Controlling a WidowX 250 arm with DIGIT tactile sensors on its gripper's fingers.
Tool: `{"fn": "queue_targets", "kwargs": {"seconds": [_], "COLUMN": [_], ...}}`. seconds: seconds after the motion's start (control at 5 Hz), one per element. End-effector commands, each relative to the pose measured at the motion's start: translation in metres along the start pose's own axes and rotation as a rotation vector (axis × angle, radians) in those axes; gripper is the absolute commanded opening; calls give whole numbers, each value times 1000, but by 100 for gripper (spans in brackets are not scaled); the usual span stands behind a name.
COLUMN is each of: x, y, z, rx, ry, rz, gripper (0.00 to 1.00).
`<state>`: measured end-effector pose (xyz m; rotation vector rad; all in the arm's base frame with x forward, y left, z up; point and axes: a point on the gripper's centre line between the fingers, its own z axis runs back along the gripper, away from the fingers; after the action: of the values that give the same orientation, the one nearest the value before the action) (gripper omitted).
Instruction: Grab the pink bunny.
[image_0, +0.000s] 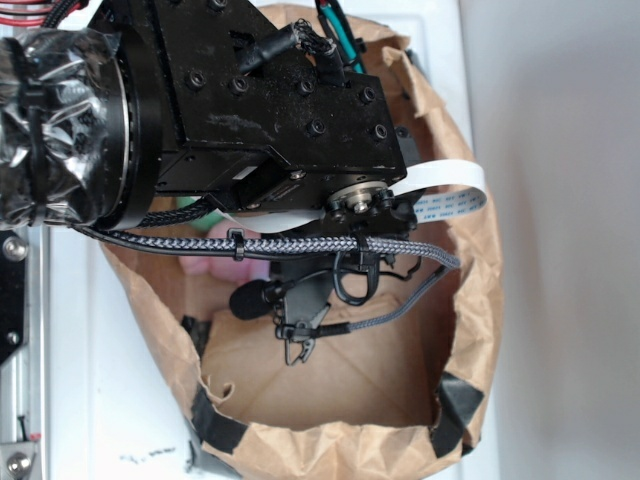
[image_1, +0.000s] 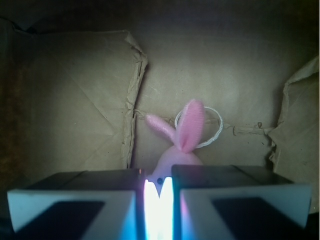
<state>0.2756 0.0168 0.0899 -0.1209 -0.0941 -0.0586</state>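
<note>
The pink bunny (image_1: 176, 158) lies on the brown paper floor of a bag. Its two long ears (image_1: 189, 125) and the top of its head stick out past my fingers, and a small dark eye shows at the gap. My gripper (image_1: 159, 182) is shut on the bunny, whose body fills the narrow bright slit between the two fingers. A white string loop (image_1: 214, 126) lies behind the ears. In the exterior view my arm (image_0: 270, 100) reaches down into the bag and hides part of the gripper. Only a patch of the pink bunny (image_0: 205, 272) shows under the cables.
The brown paper bag (image_0: 470, 330) surrounds the arm, with crumpled walls and black tape at its rim. Folded paper flaps (image_1: 132, 90) stand to the left and right of the bunny. A braided cable (image_0: 290, 245) and a white ribbon cable (image_0: 450, 190) cross the bag opening.
</note>
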Motion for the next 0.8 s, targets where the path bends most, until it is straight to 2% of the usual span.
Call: {"fn": "queue_targets", "kwargs": {"seconds": [0.0, 0.6], "x": [8, 2], "y": [7, 8], "z": [18, 16], "rx": [51, 52], "ry": [-84, -74], "rz": [-3, -24], "gripper": [100, 100]}}
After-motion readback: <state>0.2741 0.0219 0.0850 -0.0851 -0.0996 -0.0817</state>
